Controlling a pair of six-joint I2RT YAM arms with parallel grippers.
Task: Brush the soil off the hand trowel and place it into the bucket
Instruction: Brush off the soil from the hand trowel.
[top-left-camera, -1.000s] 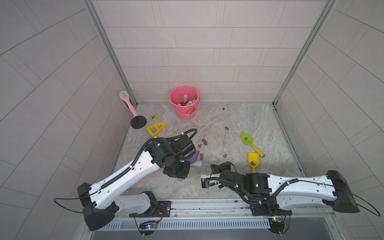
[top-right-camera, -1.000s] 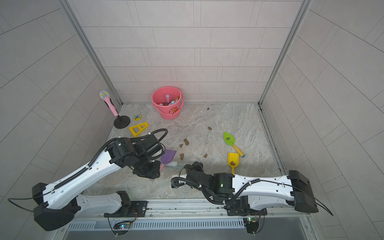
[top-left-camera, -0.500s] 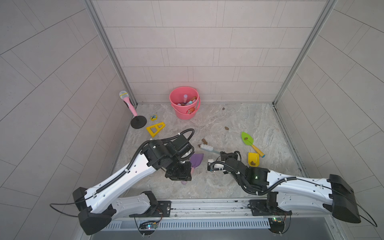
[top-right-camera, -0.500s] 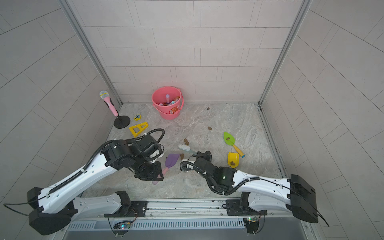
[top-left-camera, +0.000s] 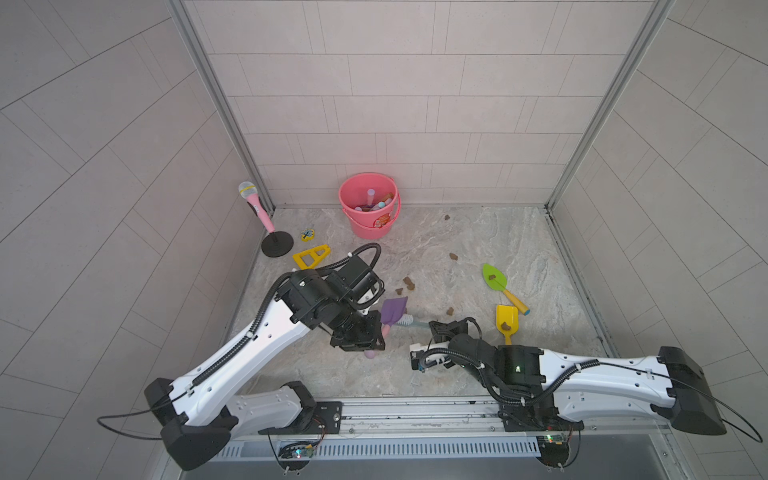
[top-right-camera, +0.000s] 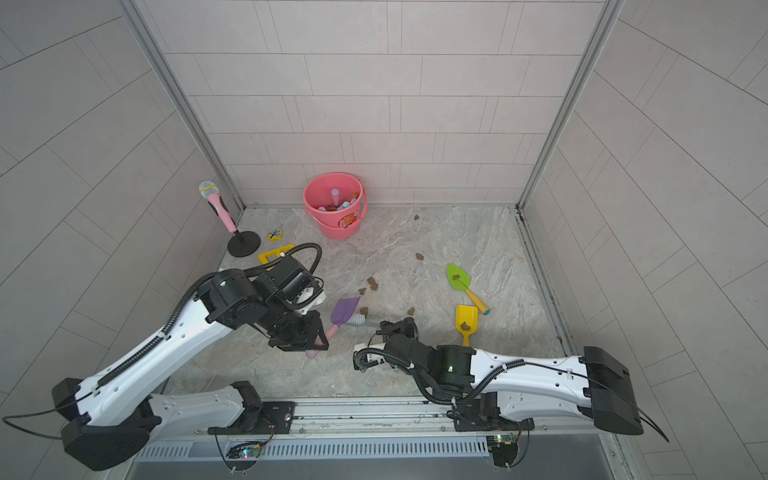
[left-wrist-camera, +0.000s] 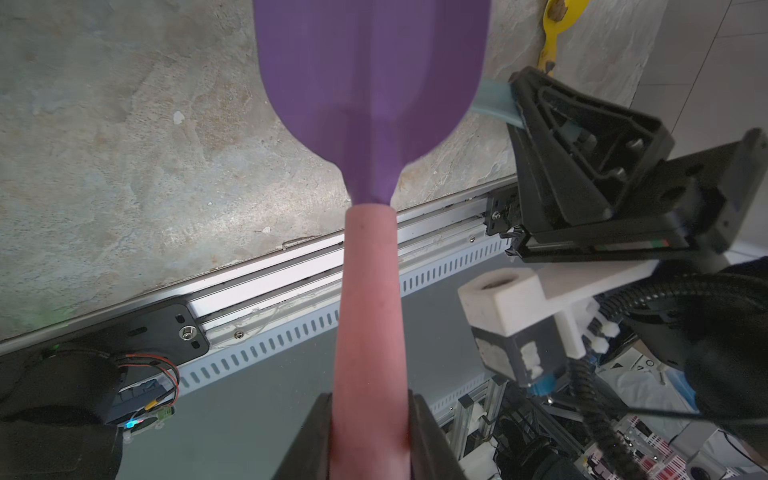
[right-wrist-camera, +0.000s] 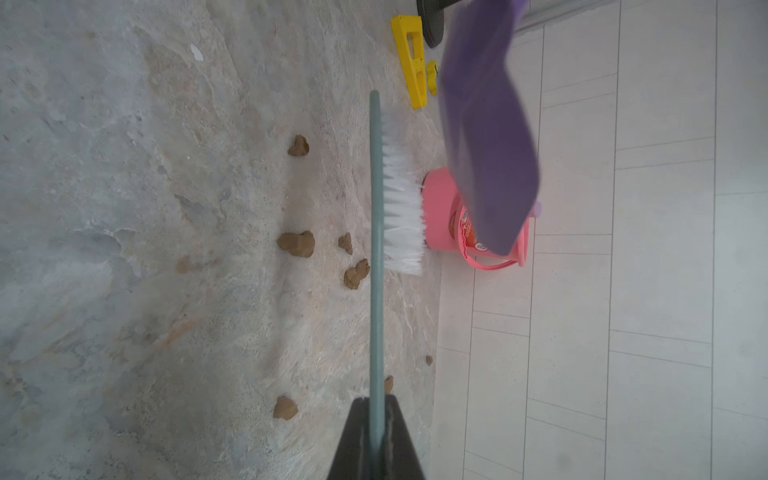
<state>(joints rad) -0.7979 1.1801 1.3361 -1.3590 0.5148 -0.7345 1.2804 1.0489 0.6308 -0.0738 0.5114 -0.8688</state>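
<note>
Lower centre of a top view: the left gripper (top-left-camera: 368, 338) clamps the pink handle of the purple trowel (top-left-camera: 393, 309), blade lifted so the white-bristled brush (top-left-camera: 405, 319), pinched in the right gripper (top-left-camera: 438, 327), can sweep it. Brown soil lumps (top-left-camera: 409, 283) dot the floor; the pink bucket (top-left-camera: 365, 226) stands upper centre.

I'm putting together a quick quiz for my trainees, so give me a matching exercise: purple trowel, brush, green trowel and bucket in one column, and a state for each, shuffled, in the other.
1. purple trowel
2. brush
3. green trowel
4. bucket

A. lying flat with a soil lump on its blade
B. held in the right gripper
C. standing upright, coral pink
D. held in the left gripper

Pairs: 1-D, 2-B, 3-A, 4-C
</note>
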